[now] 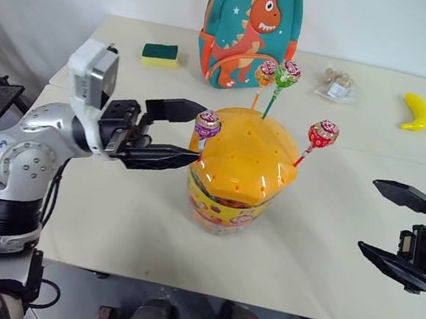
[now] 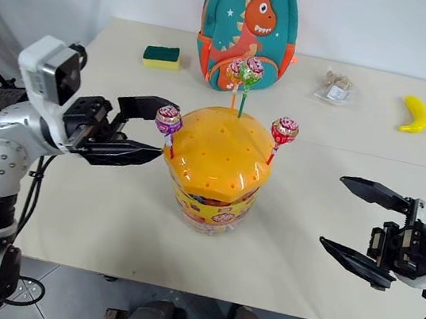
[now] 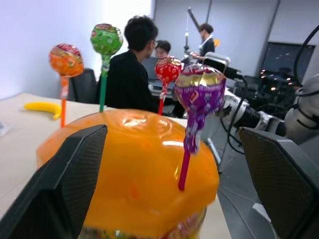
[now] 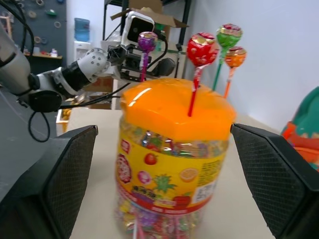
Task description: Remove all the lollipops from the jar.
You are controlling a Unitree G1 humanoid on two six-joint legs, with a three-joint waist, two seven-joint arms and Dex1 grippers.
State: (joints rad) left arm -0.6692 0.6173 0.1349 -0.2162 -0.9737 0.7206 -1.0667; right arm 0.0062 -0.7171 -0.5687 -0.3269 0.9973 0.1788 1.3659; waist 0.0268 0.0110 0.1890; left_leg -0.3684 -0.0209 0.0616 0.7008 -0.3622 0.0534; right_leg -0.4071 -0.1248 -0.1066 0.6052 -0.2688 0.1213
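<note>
While the jar [image 1: 232,174] stands near the table's [image 1: 124,218] front edge, all four lollipops remain planted in its orange lid. Left gripper [image 1: 189,133] is spread wide, its fingers flanking the purple lollipop [image 1: 207,124] without touching it. Right gripper [image 1: 391,228] hangs released, well apart at the front right corner. Behind stand the red lollipop [image 1: 323,133], green lollipop [image 1: 287,74] and orange lollipop [image 1: 266,73], then a dinosaur backpack [image 1: 250,29], sponge [image 1: 160,54] and banana [image 1: 417,111] toward the far edge.

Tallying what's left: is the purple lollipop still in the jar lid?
In: the purple lollipop stands upright, its stick planted in the jar lid.
</note>
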